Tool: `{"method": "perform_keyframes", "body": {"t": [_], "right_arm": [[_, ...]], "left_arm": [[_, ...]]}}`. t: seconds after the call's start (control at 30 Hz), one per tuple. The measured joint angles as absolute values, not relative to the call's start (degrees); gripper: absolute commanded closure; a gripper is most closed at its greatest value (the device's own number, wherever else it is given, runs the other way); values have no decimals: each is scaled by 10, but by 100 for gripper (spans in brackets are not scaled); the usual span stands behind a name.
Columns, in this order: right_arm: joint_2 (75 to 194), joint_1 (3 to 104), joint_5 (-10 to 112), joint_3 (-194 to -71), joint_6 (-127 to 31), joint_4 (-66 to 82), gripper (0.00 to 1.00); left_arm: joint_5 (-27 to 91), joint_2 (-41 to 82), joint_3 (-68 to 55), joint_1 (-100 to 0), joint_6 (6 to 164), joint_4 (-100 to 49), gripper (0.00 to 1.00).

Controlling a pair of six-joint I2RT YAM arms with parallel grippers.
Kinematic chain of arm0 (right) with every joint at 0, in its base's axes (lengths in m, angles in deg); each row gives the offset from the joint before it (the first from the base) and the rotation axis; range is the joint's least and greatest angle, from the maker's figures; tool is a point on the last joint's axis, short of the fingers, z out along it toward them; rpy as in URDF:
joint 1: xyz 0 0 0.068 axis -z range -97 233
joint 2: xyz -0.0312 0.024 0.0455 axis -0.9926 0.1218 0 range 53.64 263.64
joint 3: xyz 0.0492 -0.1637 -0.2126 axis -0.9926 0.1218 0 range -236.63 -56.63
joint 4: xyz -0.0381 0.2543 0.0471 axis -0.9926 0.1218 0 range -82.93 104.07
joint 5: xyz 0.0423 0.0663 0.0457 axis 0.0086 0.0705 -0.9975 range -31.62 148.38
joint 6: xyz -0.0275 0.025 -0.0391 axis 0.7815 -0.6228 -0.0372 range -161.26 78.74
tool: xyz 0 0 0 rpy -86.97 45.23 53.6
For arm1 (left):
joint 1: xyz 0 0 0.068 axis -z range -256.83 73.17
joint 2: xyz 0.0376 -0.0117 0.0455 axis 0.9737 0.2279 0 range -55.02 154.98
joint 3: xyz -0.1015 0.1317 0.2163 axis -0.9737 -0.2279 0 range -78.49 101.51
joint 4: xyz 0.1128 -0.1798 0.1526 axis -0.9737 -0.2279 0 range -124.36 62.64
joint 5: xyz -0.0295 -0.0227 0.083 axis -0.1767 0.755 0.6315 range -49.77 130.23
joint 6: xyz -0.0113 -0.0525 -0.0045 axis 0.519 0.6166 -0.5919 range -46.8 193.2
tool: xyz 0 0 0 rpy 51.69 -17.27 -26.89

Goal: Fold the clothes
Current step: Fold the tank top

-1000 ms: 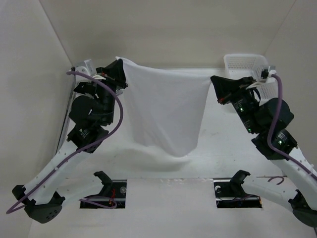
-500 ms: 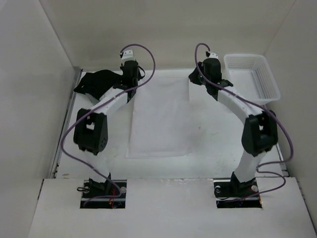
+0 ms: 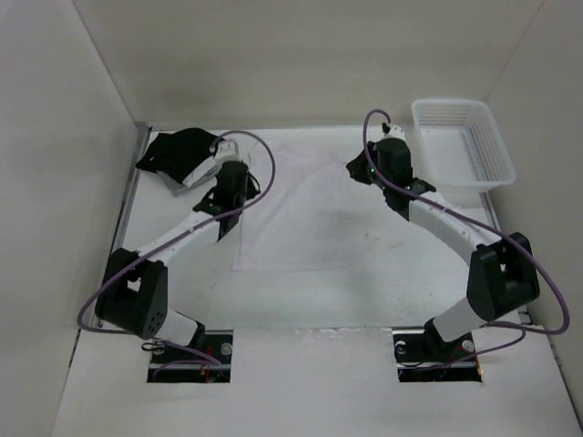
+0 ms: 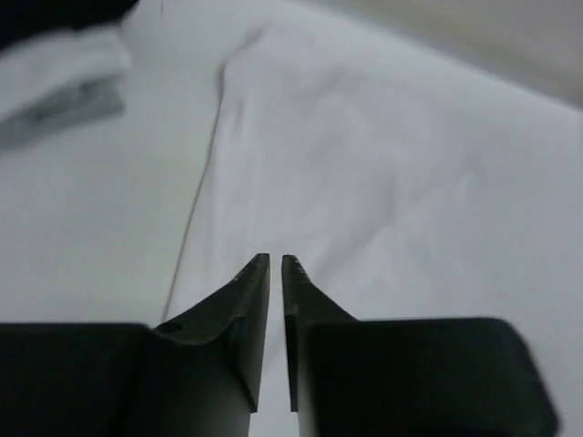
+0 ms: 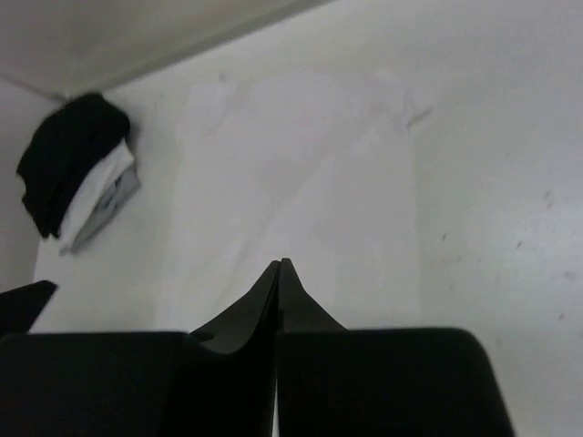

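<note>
— Lying flat near the middle of the table (image 3: pixel 410 264), the white sleeveless top (image 3: pixel 301 218) is seen spread out and not yet folded. Is anything gripped?

— Nothing is held. The left gripper (image 4: pixel 275 259) is poised over the top's left edge, its jaws parted by only a thin slit with no cloth between them. The right gripper (image 5: pixel 280 264) is pressed fully together, empty, just beside the top's far right corner.

— What could be spoiled from here?

— A grasp could be missed. With jaws this narrow, the thin fabric may be pushed along the table rather than pinched, and the flat spread would be wrinkled. If the right jaws are not parted before being lowered, the corner would simply be nudged.

— And if only one side is caught?

— The top would likely be dragged askew, so the fold line would be skewed. A sweep too far left could also carry it onto the black-and-white folded pile (image 3: pixel 178 153). The white basket (image 3: pixel 460 105) is well apart and is judged no hazard.
</note>
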State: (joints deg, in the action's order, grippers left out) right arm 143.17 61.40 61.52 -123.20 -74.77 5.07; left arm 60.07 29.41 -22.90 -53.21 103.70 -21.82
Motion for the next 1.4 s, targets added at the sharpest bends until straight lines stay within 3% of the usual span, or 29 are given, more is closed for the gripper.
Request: {"method": "perform_keyframes", "body": {"t": [0.13, 0.23, 0.4, 0.8, 0.97, 1.1, 1.17, 1.3, 1.4], "right_arm": [[1381, 554, 620, -1119, -759, 29, 99], [1348, 523, 629, -1058, -767, 31, 97], [1272, 480, 652, -978, -775, 22, 95], [1238, 447, 672, -905, -786, 18, 91], [1238, 447, 672, -905, -786, 13, 90], [1238, 447, 672, -905, -786, 9, 86], [1238, 447, 672, -905, -787, 8, 79], [1237, 447, 679, -903, -793, 5, 63], [1230, 455, 687, -889, -802, 12, 60]], "left_arm": [[599, 219, -397, -520, 1092, -282, 93], [606, 145, -474, -508, 1138, -373, 80], [612, 44, -516, -495, 1218, -449, 70], [588, 51, -537, -519, 1257, -481, 68], [570, 71, -538, -517, 1254, -472, 77], [560, 70, -540, -524, 1251, -473, 77], [557, 70, -540, -528, 1251, -471, 79], [553, 78, -540, -531, 1249, -464, 94], [550, 81, -540, -532, 1245, -457, 99]]}}
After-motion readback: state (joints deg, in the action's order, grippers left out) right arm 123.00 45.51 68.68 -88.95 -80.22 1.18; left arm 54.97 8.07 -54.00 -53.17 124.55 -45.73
